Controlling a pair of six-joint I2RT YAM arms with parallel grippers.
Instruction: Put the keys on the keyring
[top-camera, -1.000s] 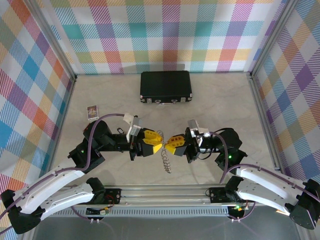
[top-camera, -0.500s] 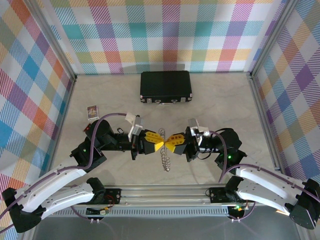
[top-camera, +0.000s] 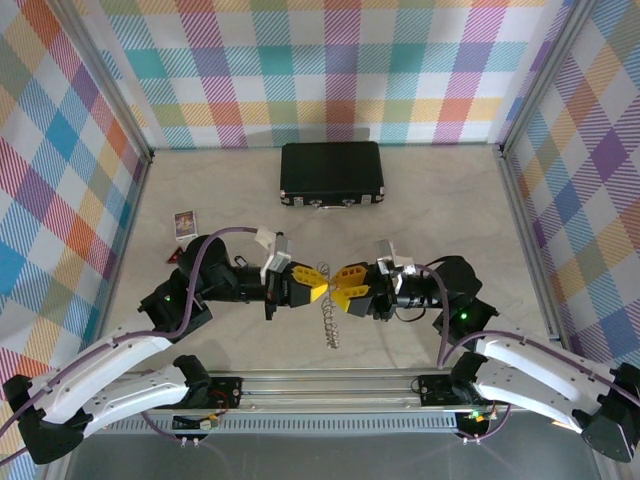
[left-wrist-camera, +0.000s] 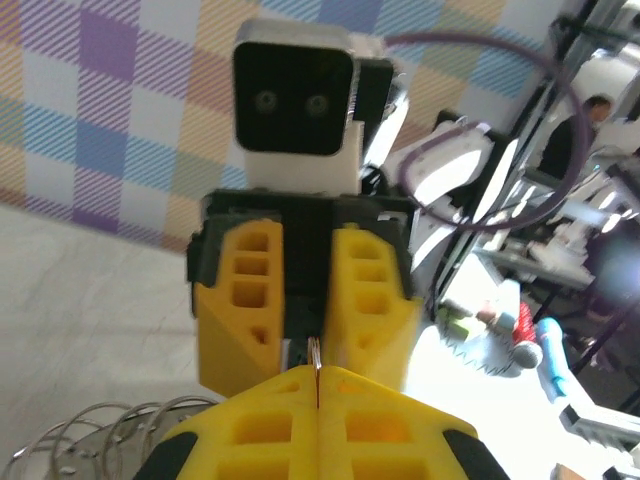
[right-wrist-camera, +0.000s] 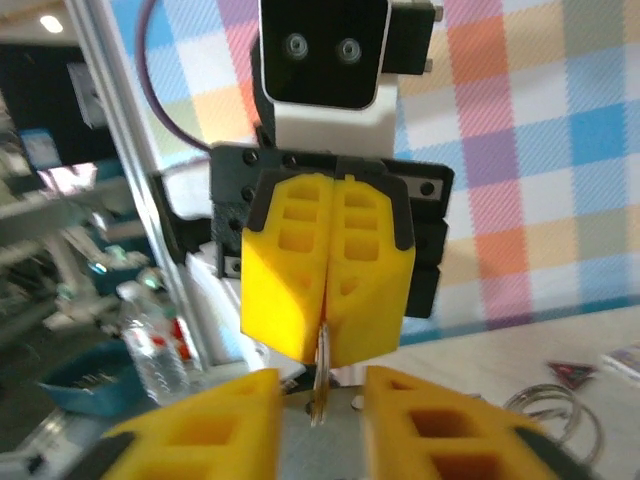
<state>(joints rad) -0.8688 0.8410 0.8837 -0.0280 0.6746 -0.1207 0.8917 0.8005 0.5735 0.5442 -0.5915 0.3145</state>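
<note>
I have the left gripper (top-camera: 318, 289) pinched tight on the thin keyring (right-wrist-camera: 321, 372), holding it up off the tabletop (top-camera: 450, 200) so the metal rings dangle below as a strip. The right gripper (top-camera: 345, 288) meets it nose to nose, jaws narrowly apart with the ring's edge seemingly in the gap, gripping nothing. I judge it is placed to re-grip or steady the ring.

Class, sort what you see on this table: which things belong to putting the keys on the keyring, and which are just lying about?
For the job: the metal rings, hanging as a strip; the keyring, pinched in the left gripper; the right gripper, open.
Lying about: the black case; the small card.
</note>
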